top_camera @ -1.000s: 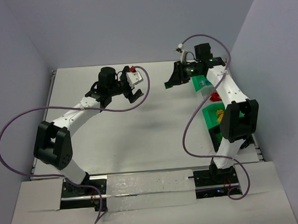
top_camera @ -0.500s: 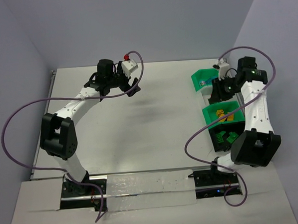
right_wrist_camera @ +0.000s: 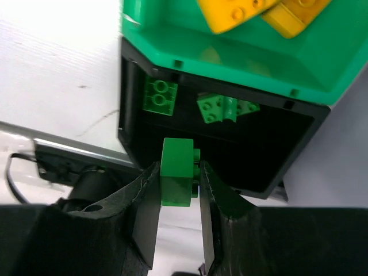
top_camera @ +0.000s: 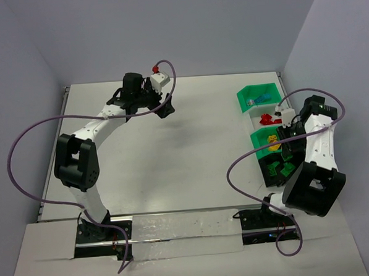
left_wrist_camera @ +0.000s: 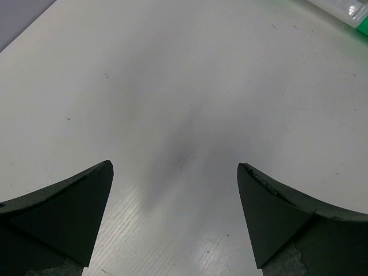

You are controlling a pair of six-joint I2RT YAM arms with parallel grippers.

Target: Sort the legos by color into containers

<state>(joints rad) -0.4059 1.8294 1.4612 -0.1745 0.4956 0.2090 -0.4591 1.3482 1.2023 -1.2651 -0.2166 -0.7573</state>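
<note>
Seemingly close to finished. Across the wide white table [top_camera: 191, 144], no loose brick visible from above. Along its right edge, a row of bins already loaded by colour: farthest, the far green bin [top_camera: 256, 89] with a blue brick [top_camera: 261, 99]; next, red bricks [top_camera: 268, 118] in a holder too pale to make out; then the second green bin [right_wrist_camera: 230, 57] with yellow bricks [right_wrist_camera: 230, 11]; nearest, a black bin [right_wrist_camera: 270, 152] with green bricks [right_wrist_camera: 159, 96] lying inside. Over bare table, well apart from the bins, the left gripper [left_wrist_camera: 175, 165] spread wide and holding nothing. Over the black bin, the right gripper [right_wrist_camera: 178, 168] pinching one green brick [right_wrist_camera: 175, 187], not yet let go. Left to do, judging from this: drop the held piece among its green fellows, probably the last of the lot. As for surfaces: table matte and finely ribbed, like corrugated plastic sheet; bins smooth, glossy, straight-walled and open-topped, plainly moulded plastic; gripper fingers [left_wrist_camera: 63, 213] dark, flat-faced, tapering to blunt wedges, a little rough along the edges; bricks hard, shiny and boxy, with round studs on top, small beside the fingers, likely slippery yet easy to clamp by the flat sides.
</note>
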